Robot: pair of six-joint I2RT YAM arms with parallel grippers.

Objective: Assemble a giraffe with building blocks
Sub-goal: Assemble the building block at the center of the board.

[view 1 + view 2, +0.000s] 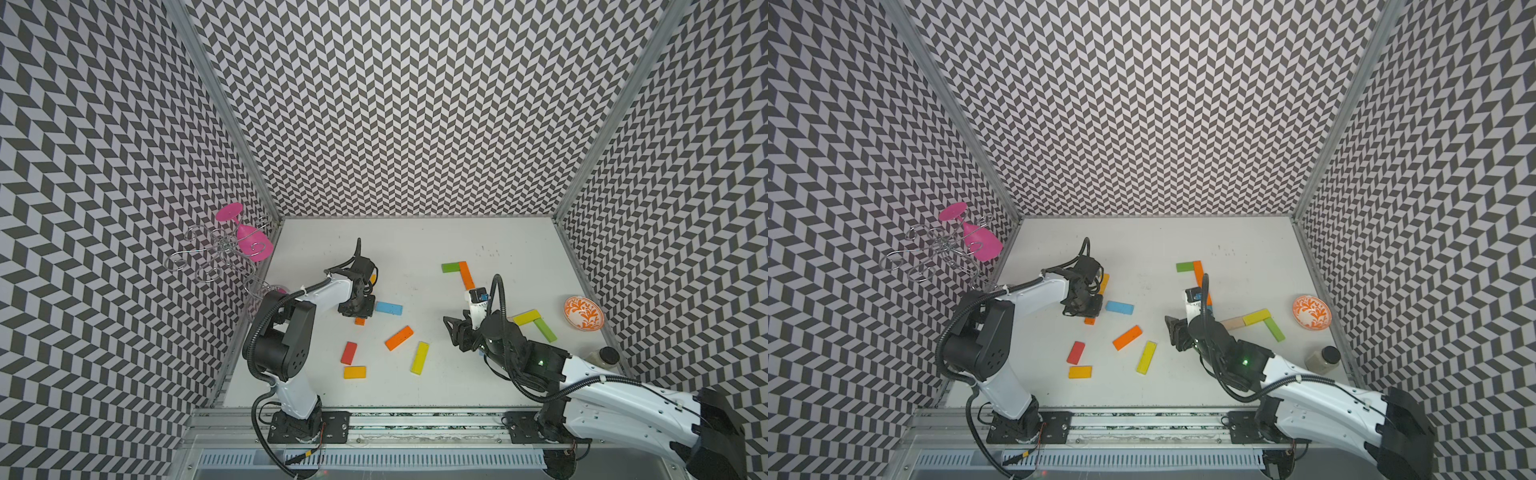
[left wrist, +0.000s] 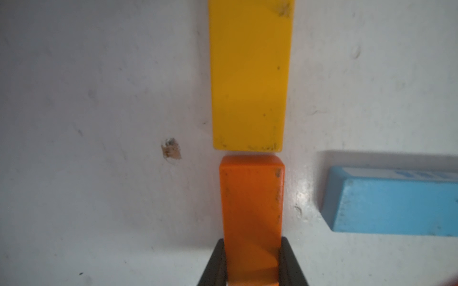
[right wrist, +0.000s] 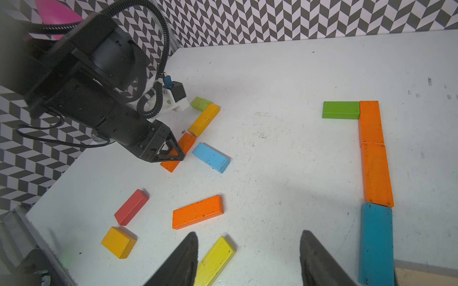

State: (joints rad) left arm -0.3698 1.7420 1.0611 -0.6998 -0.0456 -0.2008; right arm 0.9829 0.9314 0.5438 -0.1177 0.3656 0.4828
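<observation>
Nearest the front rail, a short amber block [image 1: 354, 372] lies flat on the white table [image 1: 415, 241]. A red block [image 1: 349, 353] lies just behind it, apart. To their right are a long yellow block [image 1: 419, 358] and a long orange block [image 1: 399, 337], both skewed, neither touching anything.

The right gripper [image 3: 249, 234] hovers over the table by the long yellow block. Its jaws are parted about halfway with nothing between them (fingertips clear of every block in the right wrist view). A dark-capped jar [image 1: 604, 357] stands at the right edge.

Mid-table, left side: the left gripper [image 2: 251, 244] is clamped on a small orange block [image 2: 251, 210], pinching its long sides. The block's free end meets the end of a yellow-orange block [image 2: 249, 74], the two in one line. Touching or a hairline apart: cannot tell. A pale green block [image 3: 200, 103] sits at the yellow-orange block's far end. A light blue block [image 1: 388, 308] lies just beside the gripper, apart from both.

Right side, a figure is laid flat:
- A green leg block [image 1: 545, 329] and a yellow block [image 1: 525, 317] form a corner.
- A plain wood block [image 1: 1232, 322] adjoins the yellow block.
- Beyond it a teal block [image 3: 376, 242], a near orange block [image 3: 376, 173] and a far orange block [image 3: 370, 121] run end to end.
- A green head block [image 3: 340, 109] turns off at the far tip.

A patterned bowl [image 1: 584, 313] sits by the right wall. A pink glass [image 1: 251, 241] hangs inverted in a wire rack [image 1: 222, 245] on the left wall.
</observation>
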